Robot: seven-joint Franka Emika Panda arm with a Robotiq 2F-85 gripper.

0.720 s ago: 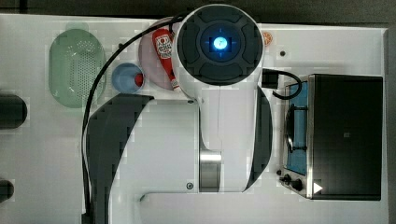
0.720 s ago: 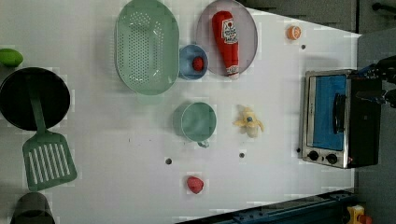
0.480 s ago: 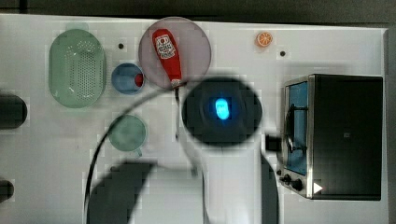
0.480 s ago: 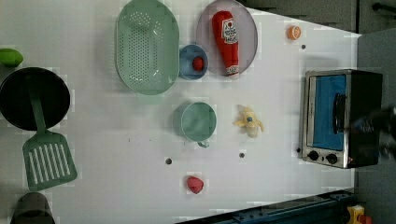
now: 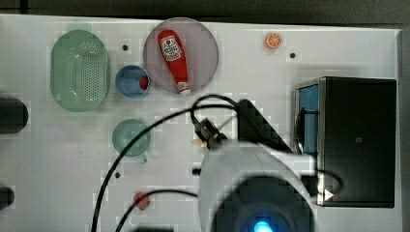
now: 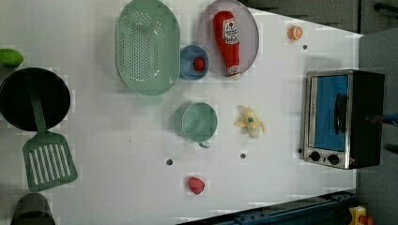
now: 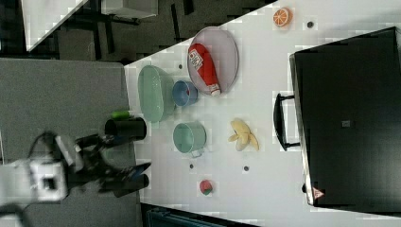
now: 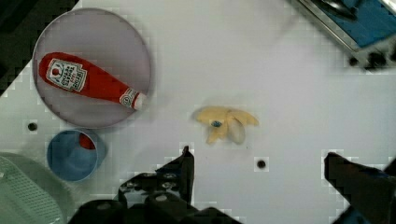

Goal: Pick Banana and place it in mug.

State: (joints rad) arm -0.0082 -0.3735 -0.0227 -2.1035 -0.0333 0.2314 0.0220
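The banana (image 6: 250, 123) is a small pale yellow peeled toy lying on the white table (image 6: 117, 154), to the right of the mug (image 6: 199, 122) in the left view. The mug is a round teal-green cup standing upright with nothing showing inside it (image 7: 189, 137). In the top view the arm (image 5: 256, 193) covers most of the banana (image 5: 197, 143), and the mug (image 5: 131, 137) stands apart at the top view's left. In the wrist view my gripper (image 8: 258, 156) is open wide with nothing held. The banana (image 8: 225, 124) lies on the table far below the fingertips (image 8: 186, 158), untouched.
A red ketchup bottle (image 6: 227, 41) lies on a grey plate (image 6: 248, 28). Nearby are a blue cup (image 6: 193, 62) holding a red piece, a green colander (image 6: 148, 47), an orange slice (image 6: 294, 33), a toaster oven (image 6: 342, 119), a watermelon piece (image 6: 195, 185) and a black pan with a spatula (image 6: 44, 154).
In the top view the arm has swung from over the plate down toward the bottom, uncovering the plate, bottle and mug. The banana and mug have not moved.
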